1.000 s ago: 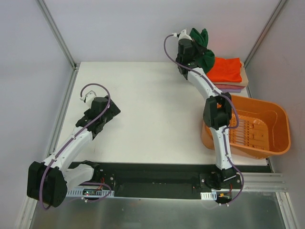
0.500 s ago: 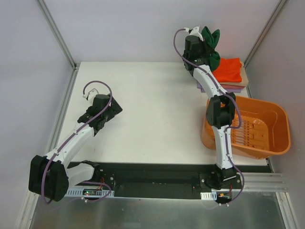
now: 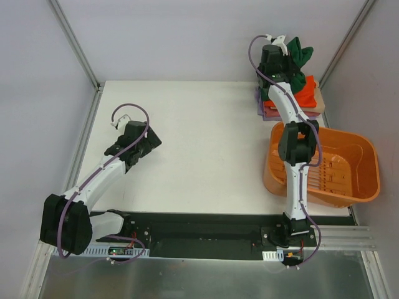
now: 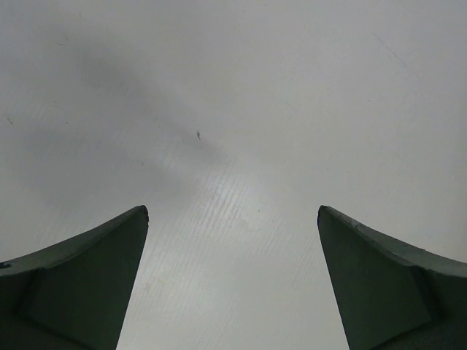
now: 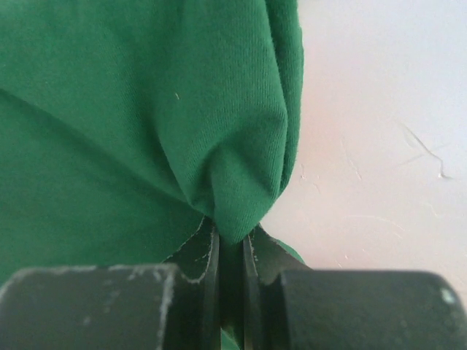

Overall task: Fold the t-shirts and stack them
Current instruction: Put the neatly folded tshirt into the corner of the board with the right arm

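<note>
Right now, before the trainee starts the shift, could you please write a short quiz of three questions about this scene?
1. True or false: the right gripper has its fingers shut on the dark green cloth t-shirt.
2. Where does the orange plastic basket sit in the top view? A) on the right side; B) in the far left corner; C) in the middle.
3. Which gripper stands open, holding nothing, over the white table top?

Key: 1 true; 2 A; 3 the left gripper.
</note>
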